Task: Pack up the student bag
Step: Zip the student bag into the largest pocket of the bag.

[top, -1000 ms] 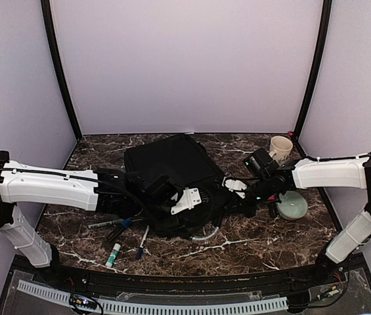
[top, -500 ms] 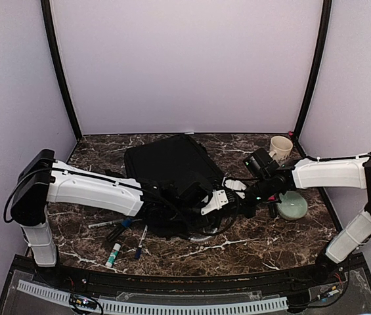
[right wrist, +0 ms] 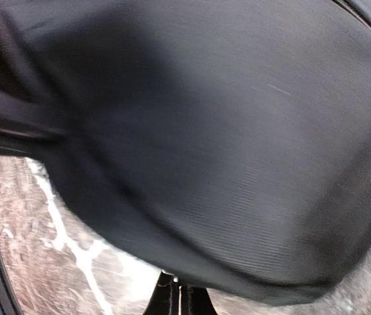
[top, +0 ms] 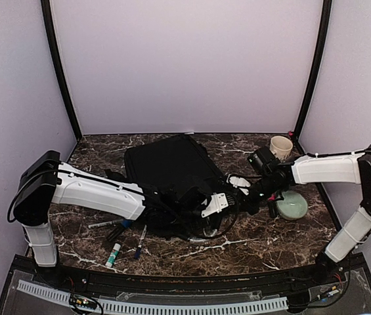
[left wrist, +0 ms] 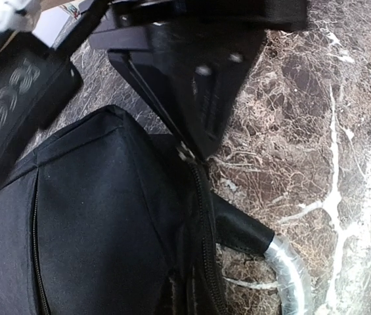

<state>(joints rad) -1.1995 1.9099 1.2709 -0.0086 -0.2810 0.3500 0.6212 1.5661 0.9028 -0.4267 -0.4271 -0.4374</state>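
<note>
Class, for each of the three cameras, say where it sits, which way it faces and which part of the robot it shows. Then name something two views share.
Top external: above and behind the arms, looking down on the table and the student bag; both arms show.
Left wrist: on the left arm, looking along the left gripper, shut at the bag's zip; its fingers show.
Right wrist: on the right arm, close against the bag's fabric; only the right gripper tips show.
Shared: the grey loop handle appears in the left wrist and top views.
</note>
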